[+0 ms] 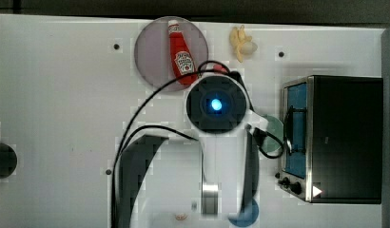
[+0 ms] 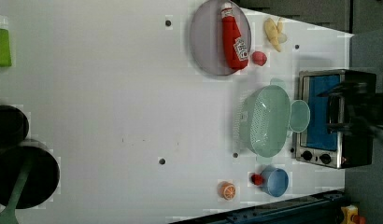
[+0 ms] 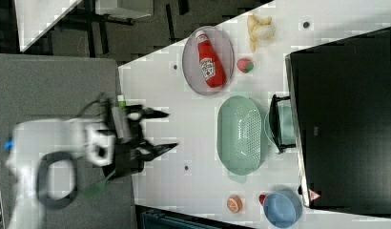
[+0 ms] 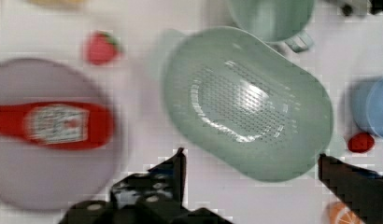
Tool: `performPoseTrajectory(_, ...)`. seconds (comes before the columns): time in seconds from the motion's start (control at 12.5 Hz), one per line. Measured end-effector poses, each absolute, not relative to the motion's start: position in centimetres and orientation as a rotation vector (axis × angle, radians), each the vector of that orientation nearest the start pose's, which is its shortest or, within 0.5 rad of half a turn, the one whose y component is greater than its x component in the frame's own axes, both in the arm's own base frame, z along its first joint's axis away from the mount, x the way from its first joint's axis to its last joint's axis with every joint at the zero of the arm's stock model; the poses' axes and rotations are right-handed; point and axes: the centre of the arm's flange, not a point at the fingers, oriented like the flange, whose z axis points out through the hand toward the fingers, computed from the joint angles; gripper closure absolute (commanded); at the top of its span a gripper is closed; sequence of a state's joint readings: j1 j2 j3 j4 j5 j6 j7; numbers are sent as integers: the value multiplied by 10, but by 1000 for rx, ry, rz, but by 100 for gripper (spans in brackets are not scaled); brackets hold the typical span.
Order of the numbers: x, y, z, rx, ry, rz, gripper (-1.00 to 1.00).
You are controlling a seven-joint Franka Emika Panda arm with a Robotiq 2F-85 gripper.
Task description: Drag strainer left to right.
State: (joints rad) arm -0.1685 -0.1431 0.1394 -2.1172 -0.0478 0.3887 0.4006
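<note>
On the white tabletop (image 3: 193, 191), as the right view shows it, the strainer (image 3: 240, 139) lies between the purple plate (image 3: 191, 71) carrying a ketchup bottle (image 3: 209, 61) and the blue bowl (image 3: 282, 208), with a pale green mug (image 2: 299, 115) and the toaster oven (image 3: 344, 119) close on its far side. Its long axis runs up and down the right view's picture, parallel to the oven front, and a small tab handle projects from its lower end. The gripper (image 3: 158, 130) hangs well apart from the strainer, toward the right view's left, raised off the tabletop, its jaws spread wide and holding nothing. In the wrist view the strainer (image 4: 248, 100) lies directly ahead of the two dark fingers (image 4: 173, 170), its perforated floor facing the camera. The coming move, judged from this layout, calls for the single arm to travel toward the right view's right and descend so one finger drops inside the near rim.
</note>
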Motion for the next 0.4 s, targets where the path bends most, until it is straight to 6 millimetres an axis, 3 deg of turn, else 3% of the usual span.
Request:
performPoseTrajectory(0.16, 479, -20, 540, -2655, 1677, -46, -100)
performPoseTrajectory(0.4, 451, -31, 590, -2688, 1597, -22, -100)
